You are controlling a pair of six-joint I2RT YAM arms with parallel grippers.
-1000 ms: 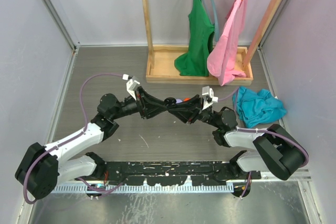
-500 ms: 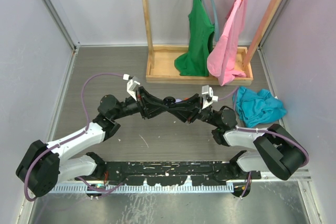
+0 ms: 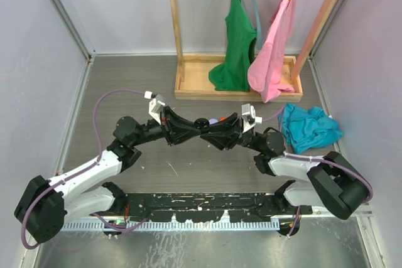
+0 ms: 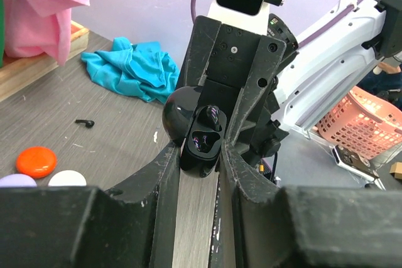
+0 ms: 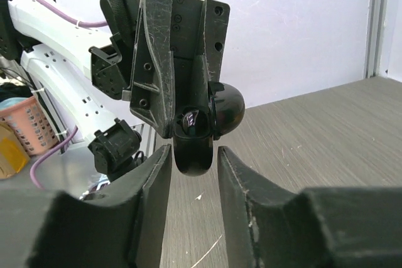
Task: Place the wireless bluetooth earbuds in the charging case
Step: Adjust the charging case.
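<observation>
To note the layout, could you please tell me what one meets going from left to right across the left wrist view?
orange disc → black earbud → teal cloth → charging case → pink basket

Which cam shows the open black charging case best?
Left wrist: it looks straight into the black oval charging case, lid open, inner wells visible. Right wrist shows the domed lid and less of the inside. Top external shows only a dark speck.
</observation>
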